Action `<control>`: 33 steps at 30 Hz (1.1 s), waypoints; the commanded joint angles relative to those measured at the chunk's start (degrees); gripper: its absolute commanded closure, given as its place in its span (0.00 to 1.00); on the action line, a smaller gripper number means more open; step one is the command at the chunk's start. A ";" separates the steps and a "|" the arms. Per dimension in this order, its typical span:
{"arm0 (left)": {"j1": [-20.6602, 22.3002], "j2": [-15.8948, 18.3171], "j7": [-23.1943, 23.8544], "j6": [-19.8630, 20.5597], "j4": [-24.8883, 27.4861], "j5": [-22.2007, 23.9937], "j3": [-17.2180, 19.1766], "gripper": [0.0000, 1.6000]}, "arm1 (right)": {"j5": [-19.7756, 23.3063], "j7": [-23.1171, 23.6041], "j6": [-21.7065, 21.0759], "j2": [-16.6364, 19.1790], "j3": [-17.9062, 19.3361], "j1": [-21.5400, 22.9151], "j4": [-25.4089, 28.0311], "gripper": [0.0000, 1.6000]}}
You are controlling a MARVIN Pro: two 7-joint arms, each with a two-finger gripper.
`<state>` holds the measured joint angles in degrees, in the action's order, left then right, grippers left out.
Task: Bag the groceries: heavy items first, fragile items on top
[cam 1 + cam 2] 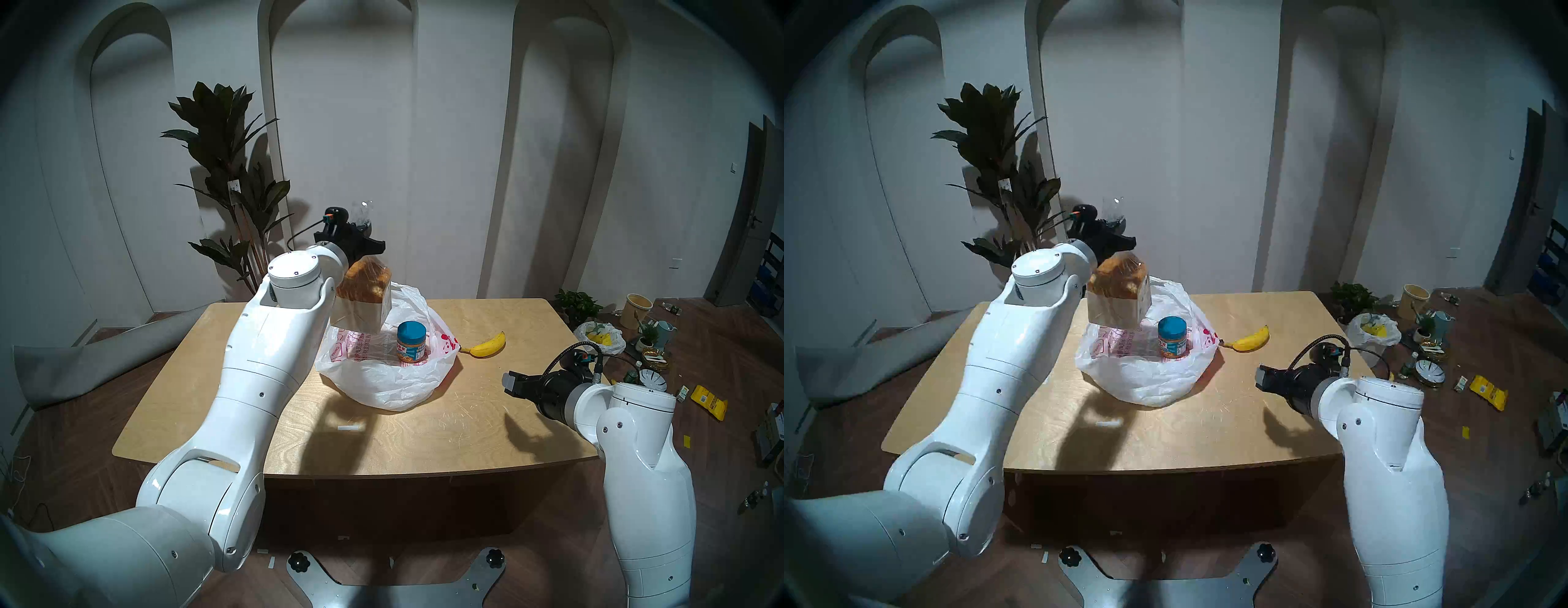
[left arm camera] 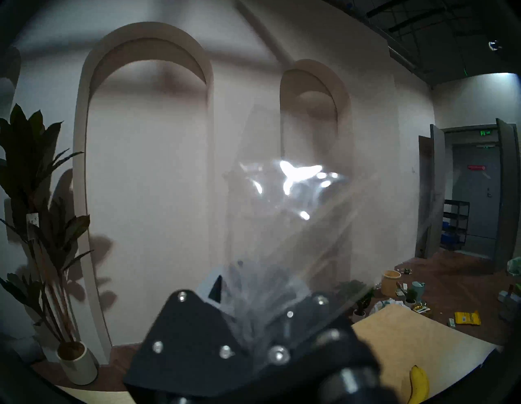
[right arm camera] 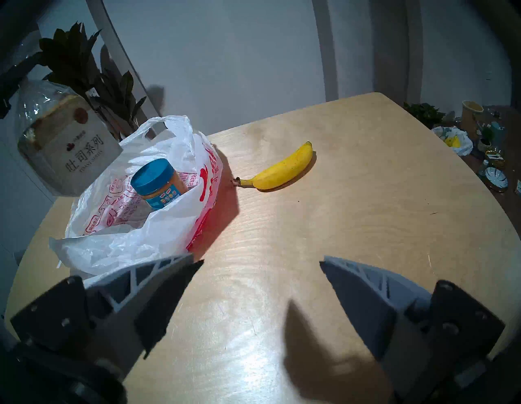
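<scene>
My left gripper [image 1: 368, 237] clamps the loaf's [image 1: 364, 293] plastic neck above the bag [image 1: 382, 382]; my right gripper [image 3: 260, 261] gapes wide, empty.

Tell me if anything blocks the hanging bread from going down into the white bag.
Nothing visible blocks it. The loaf hangs from the left pincer above the bag, whose mouth lies open. The peanut butter jar stands inside toward the right, leaving room beside it.
</scene>
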<state>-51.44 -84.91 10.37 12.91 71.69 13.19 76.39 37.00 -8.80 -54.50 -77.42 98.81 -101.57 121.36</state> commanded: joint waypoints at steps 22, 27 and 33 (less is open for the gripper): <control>13.79 -4.24 5.75 -11.43 -21.05 -4.05 -0.10 1.00 | -0.49 1.21 1.19 0.38 -0.03 0.20 1.34 0.00; 15.38 -4.66 6.22 -11.95 -22.80 -4.62 0.53 1.00 | -0.57 1.34 1.19 0.41 -0.02 0.21 1.29 0.00; 17.00 -5.30 7.14 -12.77 -25.82 -5.32 0.87 1.00 | -0.67 1.49 1.24 0.40 0.00 0.19 1.30 0.00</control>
<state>-40.01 -88.99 16.86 2.20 46.41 8.02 76.77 36.29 -7.40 -53.78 -76.81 98.88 -101.59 121.49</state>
